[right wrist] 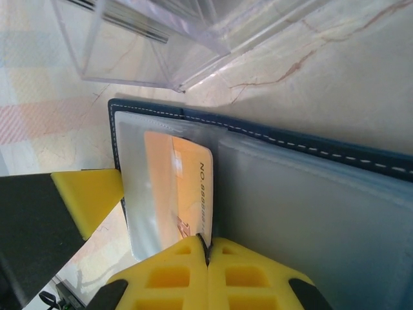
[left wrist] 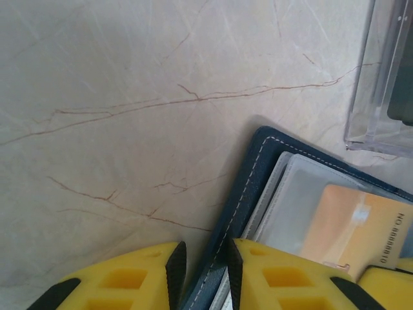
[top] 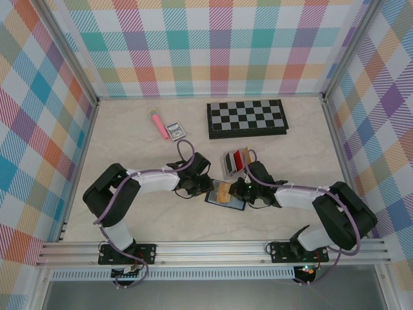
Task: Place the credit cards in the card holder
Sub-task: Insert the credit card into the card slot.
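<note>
The navy card holder [top: 227, 200] lies open on the table between both grippers. My left gripper [top: 197, 185] is part open around its stitched left cover edge [left wrist: 248, 194], which sits between the black pads [left wrist: 177, 268]. An orange credit card [right wrist: 177, 184] lies partly under the holder's translucent left pocket [right wrist: 139, 194]. My right gripper [right wrist: 208, 250] is shut on this card's near edge. From the left wrist the same orange card [left wrist: 352, 223] shows through the pocket. More credit cards, red, white and dark [top: 239, 157], stand in a clear slotted stand [top: 231, 165] just behind the holder.
A folded chessboard [top: 247, 118] lies at the back. A pink tube [top: 157, 124] and a small printed box [top: 175, 130] lie back left. The clear stand [right wrist: 148, 45] is close beyond the holder's far edge. Checked walls enclose the table on three sides.
</note>
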You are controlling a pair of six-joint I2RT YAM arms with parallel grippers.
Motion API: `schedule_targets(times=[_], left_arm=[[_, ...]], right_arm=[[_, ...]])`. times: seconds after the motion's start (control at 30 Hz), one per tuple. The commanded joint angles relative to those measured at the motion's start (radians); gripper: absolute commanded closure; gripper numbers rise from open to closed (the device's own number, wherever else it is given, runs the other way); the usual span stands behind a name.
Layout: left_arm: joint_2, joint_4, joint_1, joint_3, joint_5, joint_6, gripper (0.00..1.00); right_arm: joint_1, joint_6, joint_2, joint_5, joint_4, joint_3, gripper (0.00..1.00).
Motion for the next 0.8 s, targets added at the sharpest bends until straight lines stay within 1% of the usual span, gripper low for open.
schedule_targets(times=[0.0, 0.2, 0.3, 0.4, 0.47, 0.53, 0.63, 0.7, 0.77], left_arm=[[0.074, 0.090, -0.039, -0.041, 0.084, -0.031, 0.72], [0.068, 0.094, -0.052, -0.045, 0.079, -0.046, 0.72], [0.060, 0.099, -0.054, -0.053, 0.072, -0.061, 0.72], [0.054, 0.097, -0.057, -0.056, 0.065, -0.067, 0.72], [0.049, 0.096, -0.057, -0.058, 0.061, -0.071, 0.72], [0.042, 0.090, -0.056, -0.062, 0.053, -0.071, 0.72], [0.038, 0.083, -0.057, -0.064, 0.044, -0.068, 0.72], [0.039, 0.083, -0.056, -0.064, 0.044, -0.068, 0.72], [0.040, 0.085, -0.057, -0.064, 0.043, -0.066, 0.72]], right_arm=[[0.043, 0.036, 0.059, 0.045, -0.016, 0.025, 0.93], [0.098, 0.090, 0.112, 0.091, -0.049, 0.087, 0.91], [0.103, 0.111, 0.129, 0.089, -0.056, 0.103, 0.90], [0.103, 0.096, 0.134, 0.072, -0.070, 0.118, 0.88], [0.103, 0.075, 0.122, 0.067, -0.100, 0.122, 0.85], [0.103, 0.061, 0.094, 0.110, -0.187, 0.127, 0.78], [0.103, 0.037, 0.046, 0.154, -0.252, 0.119, 0.73], [0.103, 0.027, 0.027, 0.155, -0.272, 0.117, 0.72], [0.104, 0.025, 0.021, 0.144, -0.271, 0.113, 0.73]])
